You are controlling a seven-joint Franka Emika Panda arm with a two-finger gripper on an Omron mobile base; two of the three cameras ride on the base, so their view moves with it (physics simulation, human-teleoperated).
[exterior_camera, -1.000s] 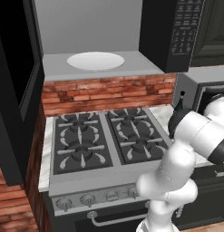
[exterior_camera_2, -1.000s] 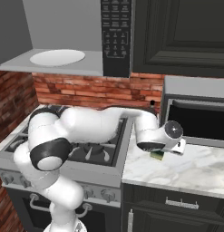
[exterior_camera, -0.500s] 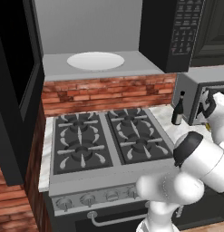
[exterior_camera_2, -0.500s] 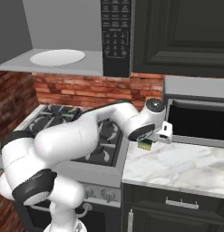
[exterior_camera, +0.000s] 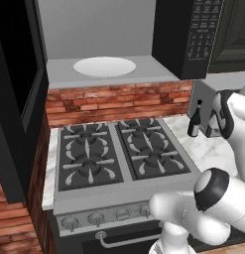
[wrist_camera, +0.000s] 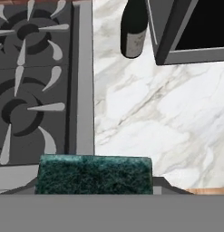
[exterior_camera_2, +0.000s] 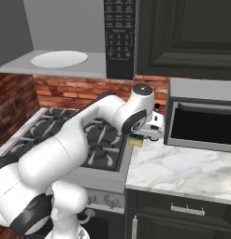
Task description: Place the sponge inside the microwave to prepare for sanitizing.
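My gripper (exterior_camera_2: 136,138) is shut on the sponge (exterior_camera_2: 135,140), a small yellow block hanging over the seam between stove and counter. In the hand view the sponge's dark green top (wrist_camera: 95,174) lies across the bottom, between the grey fingertips. The microwave (exterior_camera_2: 119,37) hangs above the stove. Its door (exterior_camera: 17,99) is swung open to the left. Its light grey cavity holds a white round plate (exterior_camera: 104,67), which also shows in the right base view (exterior_camera_2: 58,59). The gripper is well below the cavity and to its right.
A dark bottle (exterior_camera: 194,119) stands on the marble counter (exterior_camera_2: 182,168) beside a silver-grey box with a dark window (exterior_camera_2: 201,119). Both also show in the hand view, the bottle (wrist_camera: 133,29) left of the box (wrist_camera: 186,31). The gas stove (exterior_camera: 114,154) lies under the microwave.
The arm has carried the sponge left and a little up, from over the counter to the stove's right edge. The gripper has stayed shut on it.
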